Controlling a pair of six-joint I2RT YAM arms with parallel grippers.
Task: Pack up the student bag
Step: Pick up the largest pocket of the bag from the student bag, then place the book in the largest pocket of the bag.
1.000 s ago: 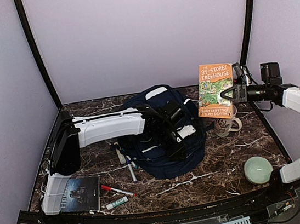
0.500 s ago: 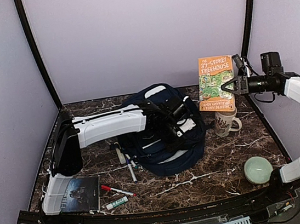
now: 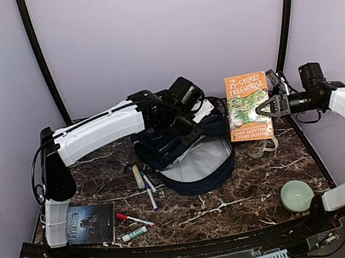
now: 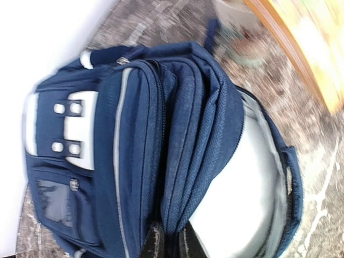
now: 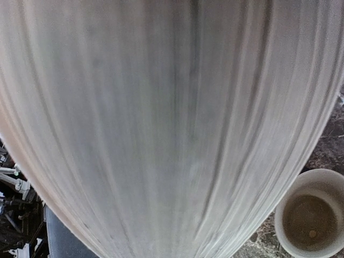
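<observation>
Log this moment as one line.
left hand: shut on bag flap, main pocket open | right hand: shut on book, upright beside bag | packed: nothing seen inside

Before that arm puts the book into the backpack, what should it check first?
1. Main compartment of the student bag open: ok, the grey lining shows.
2. Grip of the left gripper on the bag's upper edge: ok, it is pinching the fabric.
3. Hold of the right gripper on the Treehouse book: ok, the book is upright in the air.
4. Book above the opening: not ok, it hangs to the right of the bag.
5. Path past the mug below the book: cannot tell, the mug is mostly hidden.
6. Opening wide enough for the book: cannot tell.
</observation>
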